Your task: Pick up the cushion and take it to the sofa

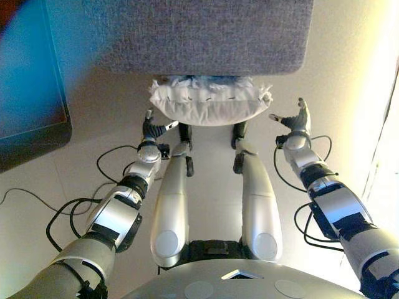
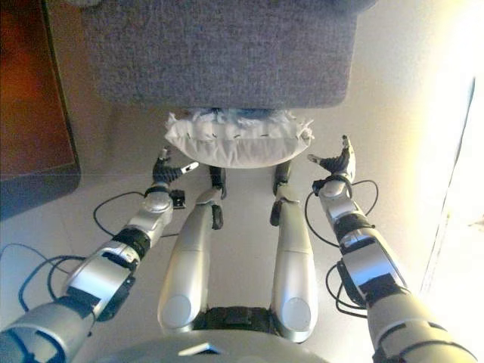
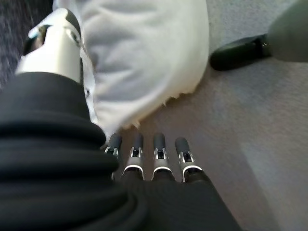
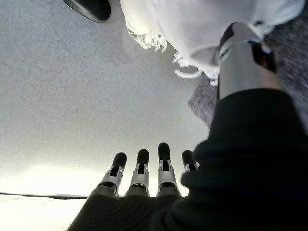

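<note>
A white cushion (image 1: 209,103) with frilled edges lies on the pale floor against the base of the grey sofa (image 1: 206,34), straight ahead of me. My left hand (image 1: 151,129) is at the cushion's left end, fingers straight, thumb close to its lower edge. My right hand (image 1: 296,118) is open a short gap off the cushion's right end. The left wrist view shows the cushion (image 3: 144,57) past my straight fingers (image 3: 159,149). The right wrist view shows the cushion (image 4: 202,24) beside my thumb. Neither hand holds anything.
A dark cabinet (image 2: 34,91) stands on the floor at the left, beside the sofa. A bright lit edge (image 1: 386,156) runs along the right side. Bare floor lies on both sides of the cushion.
</note>
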You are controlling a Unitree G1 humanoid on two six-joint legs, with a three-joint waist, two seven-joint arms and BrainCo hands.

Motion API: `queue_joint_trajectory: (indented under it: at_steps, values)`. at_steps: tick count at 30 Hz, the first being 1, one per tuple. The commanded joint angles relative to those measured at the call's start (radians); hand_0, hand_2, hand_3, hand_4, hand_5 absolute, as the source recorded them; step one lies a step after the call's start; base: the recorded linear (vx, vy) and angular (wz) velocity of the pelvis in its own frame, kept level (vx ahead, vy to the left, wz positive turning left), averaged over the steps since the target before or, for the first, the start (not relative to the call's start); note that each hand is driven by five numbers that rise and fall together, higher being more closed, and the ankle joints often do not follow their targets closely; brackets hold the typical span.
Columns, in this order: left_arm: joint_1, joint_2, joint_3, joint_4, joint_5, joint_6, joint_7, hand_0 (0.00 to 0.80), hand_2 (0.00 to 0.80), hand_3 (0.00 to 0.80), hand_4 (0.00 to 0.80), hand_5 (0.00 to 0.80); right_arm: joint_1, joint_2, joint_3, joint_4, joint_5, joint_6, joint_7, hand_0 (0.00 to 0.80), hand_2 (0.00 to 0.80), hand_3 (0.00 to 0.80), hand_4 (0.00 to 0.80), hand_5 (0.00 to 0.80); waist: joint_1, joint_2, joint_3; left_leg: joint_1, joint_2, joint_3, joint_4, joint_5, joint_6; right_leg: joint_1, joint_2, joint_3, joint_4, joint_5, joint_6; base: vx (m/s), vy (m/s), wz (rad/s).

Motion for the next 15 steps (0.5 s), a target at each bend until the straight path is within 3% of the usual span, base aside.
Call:
queue_joint_trajectory:
  at_steps: [1,6,15]
  values:
    - [-0.02,0.018,0.019,-0.039,-0.014,-0.06,0.039,0.0,0.0,0.0,0.0,0.0,-0.012,-0.061,0.052,-0.055,-0.047,-0.01,-0.044,0.0,0.0,0.0,0.0,0.0,-0.014,0.014,-0.005,-0.114,-0.015,-0.062,0.032,0.012,0.018,-0.069,-0.002,0.007,0.021,0.007,0.058,-0.088,0.0,-0.03]
    - [-0.072,0.041,-0.002,-0.049,0.0,-0.097,0.049,0.0,0.0,0.0,0.0,0.0,-0.089,-0.086,0.092,-0.038,-0.094,-0.009,-0.058,0.0,0.0,0.0,0.0,0.0,-0.021,0.019,-0.005,-0.259,-0.017,-0.07,0.1,-0.005,0.01,-0.21,-0.002,0.02,0.065,0.016,0.054,-0.075,0.023,-0.03]
    - [-0.197,0.078,-0.028,-0.046,-0.022,-0.142,0.027,0.0,0.0,0.0,0.0,0.0,-0.237,-0.107,0.165,-0.019,-0.095,-0.111,0.002,0.0,0.0,0.0,0.0,0.0,-0.017,0.022,-0.005,-0.429,-0.021,-0.082,0.146,-0.021,-0.008,-0.378,-0.008,0.02,0.119,0.002,0.061,-0.043,0.007,-0.03]
